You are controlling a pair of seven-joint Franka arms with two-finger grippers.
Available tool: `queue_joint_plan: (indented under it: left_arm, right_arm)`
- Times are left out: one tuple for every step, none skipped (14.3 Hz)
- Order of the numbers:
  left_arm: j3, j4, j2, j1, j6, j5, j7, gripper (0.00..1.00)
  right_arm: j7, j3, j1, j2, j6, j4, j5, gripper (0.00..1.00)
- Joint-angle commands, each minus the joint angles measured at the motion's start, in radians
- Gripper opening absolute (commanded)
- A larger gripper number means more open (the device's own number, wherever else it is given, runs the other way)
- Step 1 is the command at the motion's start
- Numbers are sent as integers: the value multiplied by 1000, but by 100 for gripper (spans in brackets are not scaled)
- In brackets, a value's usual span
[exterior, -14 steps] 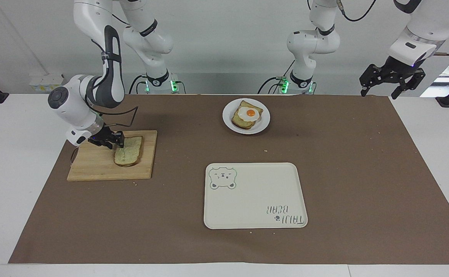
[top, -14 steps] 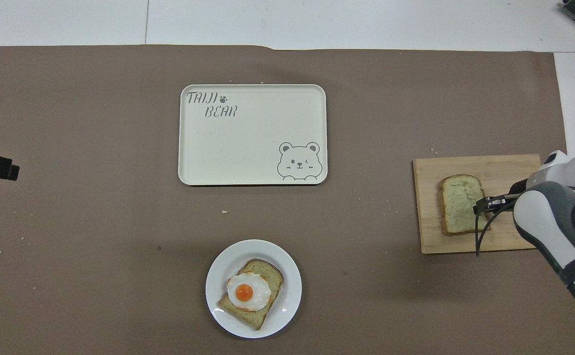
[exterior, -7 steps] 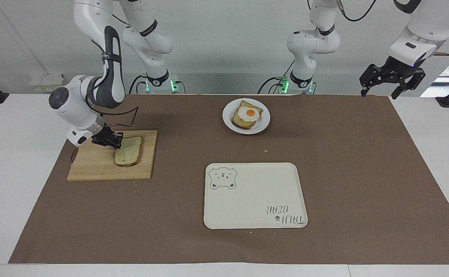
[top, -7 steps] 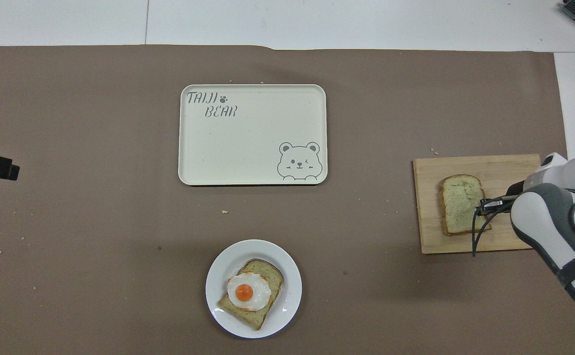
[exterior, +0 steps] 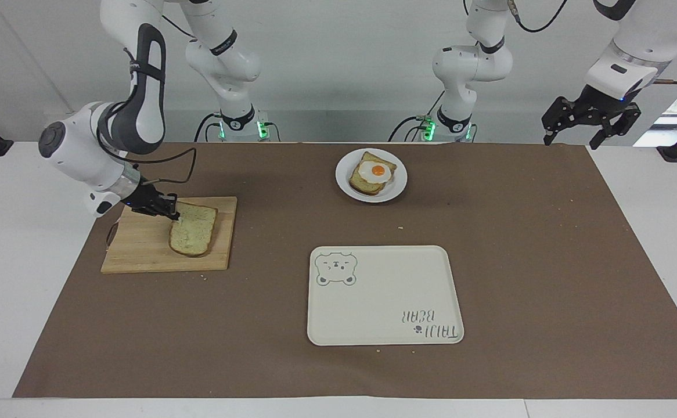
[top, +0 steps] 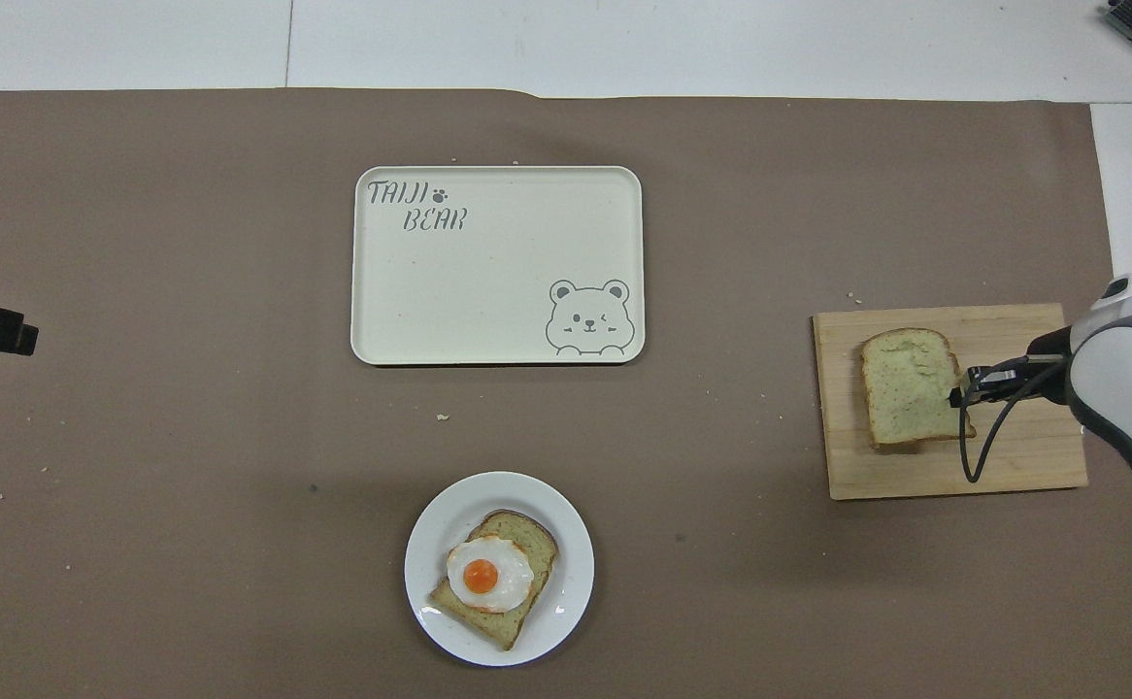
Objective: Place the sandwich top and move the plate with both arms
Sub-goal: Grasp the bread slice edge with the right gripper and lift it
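Note:
The sandwich top, a plain toasted slice, is over the wooden cutting board at the right arm's end of the table. My right gripper is shut on the slice's edge that faces the right arm's end of the table. That edge is raised off the board. The white plate sits close to the robots at mid-table and carries a bread slice with a fried egg. My left gripper waits open, high over the left arm's end of the table.
A cream tray with a bear drawing lies farther from the robots than the plate. A brown mat covers the table. Crumbs are scattered on it.
My right gripper closed on the slice's edge, then rose and drew back a little, tipping that edge up off the board. The left arm has not moved.

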Motion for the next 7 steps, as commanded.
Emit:
queue_joint_plan:
  left_arm:
    - [-10,24,3,15,-44,-7,-3,100]
    - [-10,24,0,15,-60,-7,-3,100]
    - [-10,24,0,14,-68,-7,-3,100]
    - [-10,24,0,14,-68,-7,-5,100]
    - [-11,24,0,12,-68,-7,-5,100]
    - [-11,24,0,3,-64,-7,-8,100]
    - [-16,24,0,0,-64,-7,-5,100]
  right_arm:
    - [-8,11,-11,7,-71,55,72,0]
    - [-10,12,-11,7,-84,58,139,0]
    - [-7,11,-10,6,-125,59,211,0]
    - [-5,11,-5,-2,-155,58,250,0]
    - [-5,14,0,-4,-162,56,266,0]
    - [-5,21,6,-5,-165,52,285,0]
    - [-5,28,24,-7,-173,49,308,0]
